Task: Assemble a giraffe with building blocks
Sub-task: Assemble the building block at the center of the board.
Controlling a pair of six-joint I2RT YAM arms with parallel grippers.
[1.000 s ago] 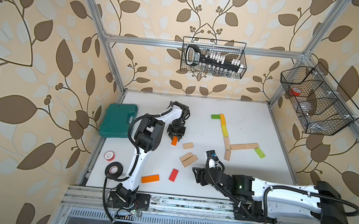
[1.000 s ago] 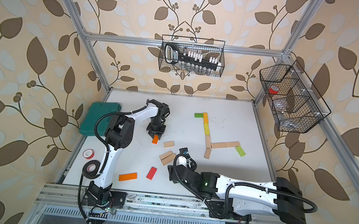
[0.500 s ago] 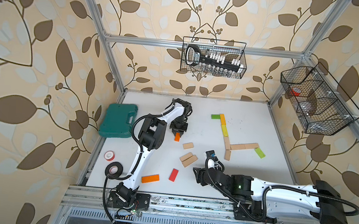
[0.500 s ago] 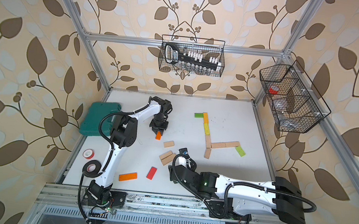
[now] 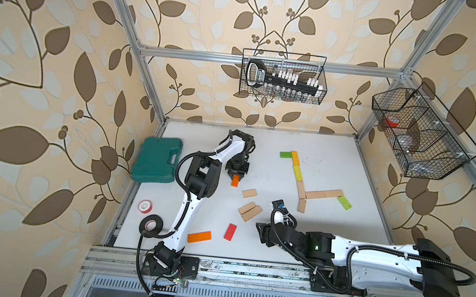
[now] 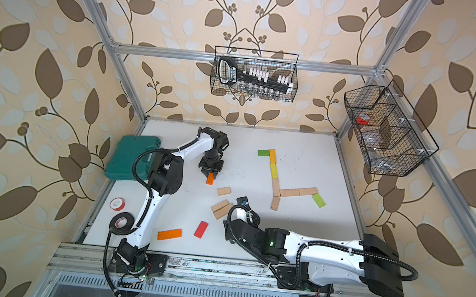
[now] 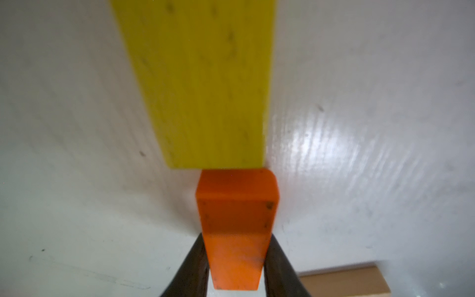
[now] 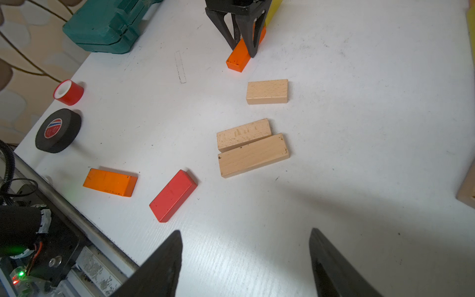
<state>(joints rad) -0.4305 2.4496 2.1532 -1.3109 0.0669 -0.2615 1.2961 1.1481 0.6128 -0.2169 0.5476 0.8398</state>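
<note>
My left gripper [image 5: 236, 177] [image 7: 236, 239] is shut on a small orange block [image 5: 235, 181] [image 7: 236, 205] [image 8: 241, 55] at the table's middle left. The block's far end meets a yellow block [image 7: 205, 77] that the wrist hides in both top views. The flat figure at the right runs from a green block [image 5: 285, 154] through orange [image 5: 295, 158] and yellow-green [image 5: 297, 173] to beige blocks [image 5: 324, 194] and a green one [image 5: 344, 202]. My right gripper [image 5: 261, 234] [image 8: 245, 234] stands open and empty near the front. Loose beige [image 8: 267, 91] [image 8: 253, 154], red [image 8: 173, 195] and orange [image 8: 110, 182] blocks lie ahead of it.
A green plastic case [image 5: 158, 160] sits at the left edge. A red tape roll [image 5: 145, 206] and a black tape roll [image 5: 152, 224] lie near the front left corner. Wire baskets hang on the back wall [image 5: 282, 76] and the right wall [image 5: 420, 133].
The left gripper has shifted a little toward the back and right, and the orange block has gone with it. The right arm has not moved.
</note>
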